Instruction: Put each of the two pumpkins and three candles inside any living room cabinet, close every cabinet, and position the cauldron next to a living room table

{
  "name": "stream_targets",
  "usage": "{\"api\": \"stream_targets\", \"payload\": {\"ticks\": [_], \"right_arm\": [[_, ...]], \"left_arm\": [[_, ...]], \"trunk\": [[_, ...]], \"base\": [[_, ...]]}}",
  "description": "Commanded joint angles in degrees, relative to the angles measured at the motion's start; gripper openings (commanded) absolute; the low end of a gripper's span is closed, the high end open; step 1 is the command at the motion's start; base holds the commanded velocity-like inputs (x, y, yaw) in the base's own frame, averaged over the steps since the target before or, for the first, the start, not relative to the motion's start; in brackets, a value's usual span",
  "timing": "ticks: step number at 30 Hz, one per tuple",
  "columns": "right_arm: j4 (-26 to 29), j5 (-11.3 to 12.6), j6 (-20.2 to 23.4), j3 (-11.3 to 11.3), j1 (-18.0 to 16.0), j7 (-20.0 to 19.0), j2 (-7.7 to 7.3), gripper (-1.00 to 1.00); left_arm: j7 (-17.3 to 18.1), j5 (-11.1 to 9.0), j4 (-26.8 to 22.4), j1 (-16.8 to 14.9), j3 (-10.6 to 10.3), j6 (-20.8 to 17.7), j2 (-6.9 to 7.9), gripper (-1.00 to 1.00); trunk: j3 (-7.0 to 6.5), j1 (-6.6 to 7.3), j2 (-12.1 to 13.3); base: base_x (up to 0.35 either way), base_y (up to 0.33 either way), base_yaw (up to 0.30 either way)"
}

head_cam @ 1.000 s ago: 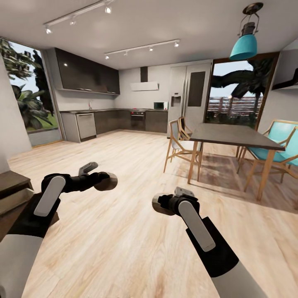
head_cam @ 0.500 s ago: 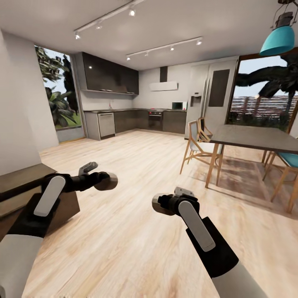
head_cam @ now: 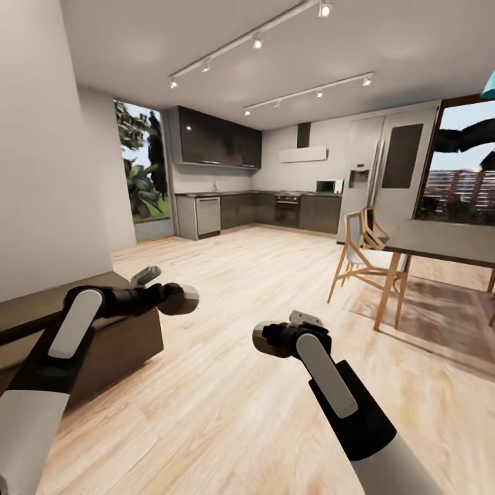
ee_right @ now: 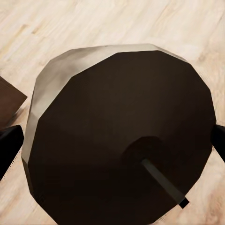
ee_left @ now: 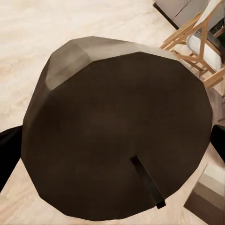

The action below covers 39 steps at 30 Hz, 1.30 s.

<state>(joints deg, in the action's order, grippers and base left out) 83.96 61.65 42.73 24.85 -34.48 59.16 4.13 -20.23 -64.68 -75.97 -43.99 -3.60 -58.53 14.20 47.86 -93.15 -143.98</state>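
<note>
My left gripper (head_cam: 173,300) is shut on a stubby grey-beige candle (head_cam: 184,300), held above the end of the low dark-brown cabinet (head_cam: 117,344) at the left. In the left wrist view that candle (ee_left: 117,126) shows its dark end with a wick, a black fingertip (ee_left: 7,152) at its side. My right gripper (head_cam: 269,339) is shut on a second candle (head_cam: 260,340) over bare wooden floor; the right wrist view shows this candle (ee_right: 122,136) close up between dark fingers (ee_right: 8,146). A drawer of the cabinet stands pulled open. Pumpkins, cauldron and coffee table are out of view.
A white wall (head_cam: 41,172) stands close on the left behind the cabinet. A dark dining table (head_cam: 447,240) with wooden chairs (head_cam: 361,254) stands on a rug at the right. Kitchen units (head_cam: 275,210) and a fridge (head_cam: 385,172) line the far wall across open wooden floor.
The whole picture has slid rightward, so the camera has turned left; the cabinet and left wall fill more of the view. Both arms keep their pose with the candles held.
</note>
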Motion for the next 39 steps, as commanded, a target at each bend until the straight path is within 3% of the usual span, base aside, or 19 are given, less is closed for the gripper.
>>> {"api": "stream_targets", "payload": {"ticks": [1, 13, 39], "right_arm": [[0.1, 0.4, 0.3, 0.0, -0.1, 0.6, 0.00, -1.00], [0.1, 0.4, 0.3, 0.0, -0.1, 0.7, 0.00, -1.00], [-1.1, 0.3, 0.3, 0.1, -0.1, 0.6, 0.01, -1.00]], "left_arm": [[-0.6, -0.9, 0.0, 0.0, 0.1, 0.0, 0.04, -1.00], [-0.8, -1.0, 2.0, -0.1, 3.2, -1.5, 0.09, -1.00], [-1.6, -0.7, 2.1, -0.1, 3.2, -1.5, 0.04, -1.00]], "trunk": [[-0.16, 0.03, 0.0], [-2.82, 0.34, 0.1], [-8.58, 1.01, 0.5]], "base": [[0.000, 0.000, 0.289], [-0.154, 0.000, 0.289], [-0.012, 0.000, 0.289]]}}
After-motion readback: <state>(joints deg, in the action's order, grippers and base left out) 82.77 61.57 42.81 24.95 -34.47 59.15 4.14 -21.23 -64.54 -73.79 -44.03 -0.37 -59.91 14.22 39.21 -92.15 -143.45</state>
